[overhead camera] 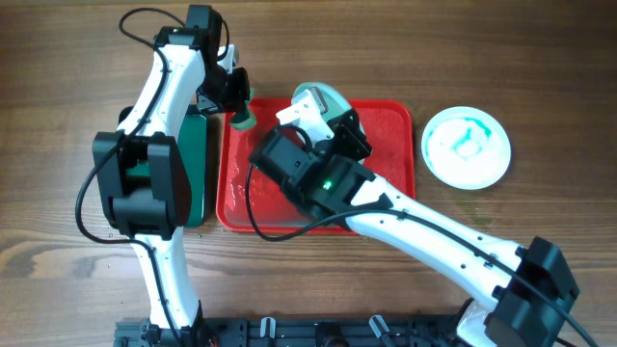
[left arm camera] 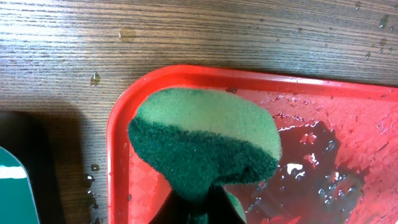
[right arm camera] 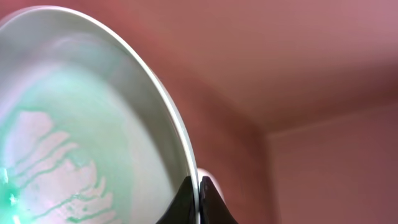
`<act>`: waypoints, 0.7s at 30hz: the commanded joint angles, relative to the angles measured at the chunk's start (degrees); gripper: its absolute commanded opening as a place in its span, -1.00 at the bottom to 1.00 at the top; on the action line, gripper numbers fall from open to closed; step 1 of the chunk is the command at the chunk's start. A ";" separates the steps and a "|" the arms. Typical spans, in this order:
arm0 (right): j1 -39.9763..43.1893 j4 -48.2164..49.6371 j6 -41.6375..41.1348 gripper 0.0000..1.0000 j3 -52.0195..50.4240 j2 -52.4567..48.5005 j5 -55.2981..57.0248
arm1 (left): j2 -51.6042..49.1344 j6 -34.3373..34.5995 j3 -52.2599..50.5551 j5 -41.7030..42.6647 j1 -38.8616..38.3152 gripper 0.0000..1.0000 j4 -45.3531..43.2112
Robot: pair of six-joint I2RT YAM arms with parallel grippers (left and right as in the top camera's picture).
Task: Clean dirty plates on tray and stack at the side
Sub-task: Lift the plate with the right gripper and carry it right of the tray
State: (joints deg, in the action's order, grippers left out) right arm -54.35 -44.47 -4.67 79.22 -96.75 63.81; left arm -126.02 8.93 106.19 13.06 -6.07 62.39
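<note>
Starting left: left gripper (overhead camera: pixel 238 108) clamped around green sponge (left arm camera: pixel 205 140), over red tray's (overhead camera: pixel 390 120) wet corner. Mid: right gripper (right arm camera: pixel 199 198) nearly closed, pinching rim of a dirty plate (right arm camera: pixel 93 124), tilted above tray. Right: 2nd plate (overhead camera: pixel 467 145) on table (overhead camera: pixel 77 58), off tray. Plates prob. stiff, light, wet and slippery, so grip rim firmly.

Brown wood-grain table (overhead camera: pixel 58 77); red tray (overhead camera: pixel 393 145) sits mid-table, dark green tray (overhead camera: pixel 196 164) just beside its left edge; white plate (overhead camera: pixel 467 146) with turquoise smears off to the right, apart; few water droplets (left arm camera: pixel 94 78) near the tray corner
</note>
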 commanded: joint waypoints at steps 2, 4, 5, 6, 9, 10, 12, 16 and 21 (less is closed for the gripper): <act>4.81 -4.31 -3.43 -0.91 0.15 0.59 -41.00 | -0.44 0.55 0.74 -0.96 -0.31 -0.92 0.22; 8.41 -4.48 -2.84 -0.92 0.15 0.63 -54.29 | -0.44 0.57 0.74 -0.96 -0.31 -0.92 0.22; 11.15 -4.28 -2.80 -0.91 0.15 0.90 -62.18 | -0.44 0.57 0.74 -0.94 -0.31 -0.92 0.22; 13.92 -4.24 -2.60 -0.91 0.15 1.44 -68.85 | -0.44 0.57 0.74 -0.96 -0.31 -0.92 0.22; 26.29 -4.11 -1.49 -0.91 0.15 4.63 -86.58 | -0.44 0.57 0.74 -0.96 -0.57 -0.92 0.46; 30.91 -4.26 -1.53 -0.91 0.15 5.57 -89.81 | -0.44 0.57 0.74 -0.94 -0.63 -0.92 0.46; 39.41 -5.75 -3.23 -0.91 0.15 6.73 -91.45 | -0.44 0.57 0.74 -0.94 -0.74 -0.92 0.44; 59.23 -10.08 -9.79 -0.91 -3.54 6.75 -67.91 | -0.44 0.57 0.74 -0.94 -0.94 -0.92 0.90; 71.93 -0.31 -13.81 -0.91 -16.98 6.60 -67.56 | -0.44 0.57 0.74 -0.94 -0.96 -0.92 0.90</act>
State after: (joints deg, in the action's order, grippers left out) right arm 15.55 -47.70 -16.32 65.87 -90.85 -4.99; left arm -126.02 8.95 106.19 12.64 -6.70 63.24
